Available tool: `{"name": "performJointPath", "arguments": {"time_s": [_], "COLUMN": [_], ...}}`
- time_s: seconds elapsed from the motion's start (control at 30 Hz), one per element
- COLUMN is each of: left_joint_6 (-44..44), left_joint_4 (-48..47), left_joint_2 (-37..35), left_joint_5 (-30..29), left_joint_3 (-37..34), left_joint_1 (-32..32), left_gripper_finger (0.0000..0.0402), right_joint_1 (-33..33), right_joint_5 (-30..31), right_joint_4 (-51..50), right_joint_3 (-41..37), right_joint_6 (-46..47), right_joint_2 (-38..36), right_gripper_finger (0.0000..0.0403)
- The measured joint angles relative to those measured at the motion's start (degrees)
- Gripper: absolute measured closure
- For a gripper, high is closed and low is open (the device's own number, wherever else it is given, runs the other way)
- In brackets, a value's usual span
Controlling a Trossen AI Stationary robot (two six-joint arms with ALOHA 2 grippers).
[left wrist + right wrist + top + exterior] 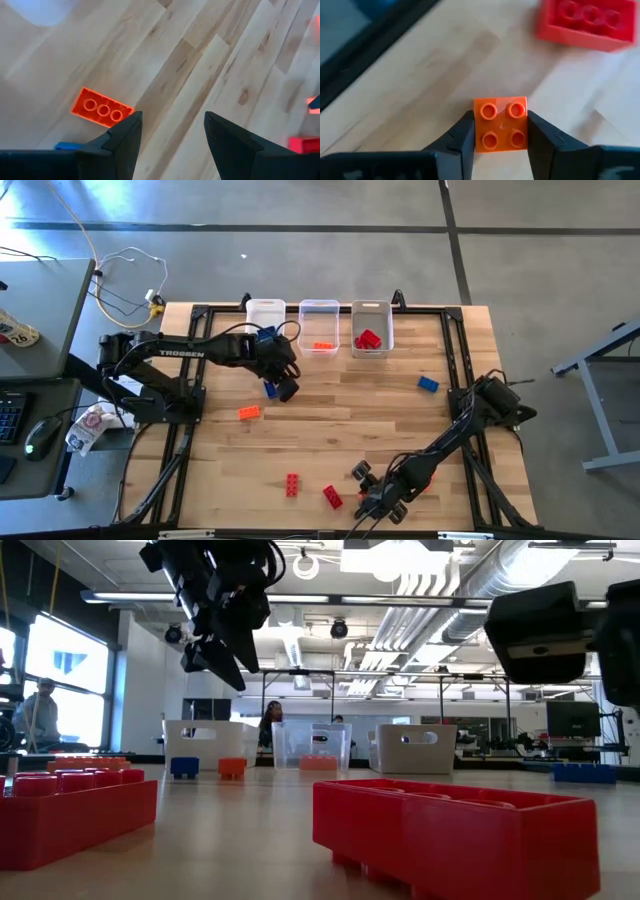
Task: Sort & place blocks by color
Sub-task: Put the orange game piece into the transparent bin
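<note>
The right pincer (500, 131) is clenched on a small square four-stud orange plastic brick (500, 123) low over the wooden tabletop (330, 420), while the left pincer (172, 131) hangs released.

White lettering "TROSSEN" along left arm (190, 353), readable in high view. Number, seemingly "16" or "76", on round tag (18, 332) lying on desk (45, 305) at left; uncertain.

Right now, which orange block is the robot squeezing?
The small square four-stud orange block, pinched in the right gripper at the table's near edge. The longer orange block lies loose mid-table, and another orange block sits in the middle bin.
</note>
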Motion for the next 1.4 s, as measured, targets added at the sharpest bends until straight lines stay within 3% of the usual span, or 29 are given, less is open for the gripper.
{"name": "performJointPath", "arguments": {"time_s": [0.47,0.73,1.07,1.4], "left_joint_6": [15.7,23.9,31.7,34.7], "left_joint_4": [-0.3,-0.5,-0.4,-4.0], "left_joint_2": [0.0,0.0,0.0,0.0], "left_joint_5": [-5.8,-6.3,-15.8,-17.8], "left_joint_3": [0.0,0.0,0.0,0.0], "left_joint_1": [0.0,0.0,0.0,0.0], "left_gripper_finger": [0.0202,0.0202,0.0202,0.0202], "right_joint_1": [-6.3,-13.6,-25.5,-35.6], "right_joint_5": [14.5,20.4,20.9,20.6], "right_joint_4": [-1.4,-1.3,0.2,4.3], "right_joint_3": [-0.1,-0.1,-0.1,-0.1], "right_joint_6": [8.1,5.2,0.4,-8.2], "right_joint_2": [-3.0,-4.1,-4.4,-4.6], "right_gripper_finger": [0.0289,0.0289,0.0289,0.0289]}}
